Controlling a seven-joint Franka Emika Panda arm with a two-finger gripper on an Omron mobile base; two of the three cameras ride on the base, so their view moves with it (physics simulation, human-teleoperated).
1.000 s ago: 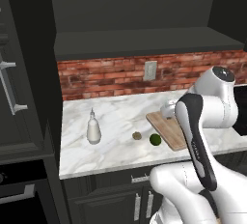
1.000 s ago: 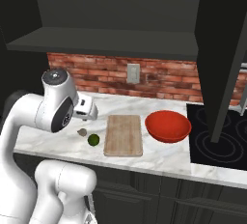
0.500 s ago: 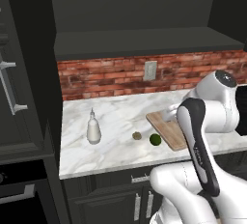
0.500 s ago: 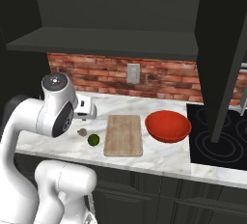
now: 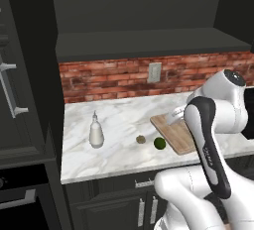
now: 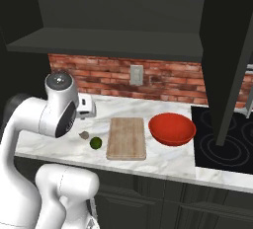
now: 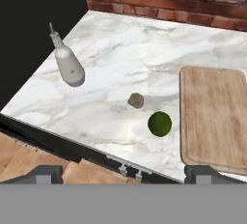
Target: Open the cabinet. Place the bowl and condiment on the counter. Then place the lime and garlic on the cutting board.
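**Lime and garlic next, both off the board**

My pincer (image 7: 123,172) hangs above the front edge of the table (image 7: 144,44), fingers spread wide with nothing between them. The cabinet (image 6: 225,50) stands open, and the bowl (image 6: 172,128) and condiment (image 7: 67,63) already sit on the table, so I judge the two small items are what remains.

The lime (image 7: 159,123) lies on the marble just beside the left edge of the board (image 7: 214,117), not on it. The garlic (image 7: 136,100) sits near it, a little further from the board, apart from the lime.

The lime looks firm, smooth and round, so I expect it to roll or squirt out if pinched off-centre; I would close across its widest part from above. The garlic is probably light and papery, with a lumpy shape, though at this size I cannot tell which way its stem points. A gentle squeeze across its middle should do.
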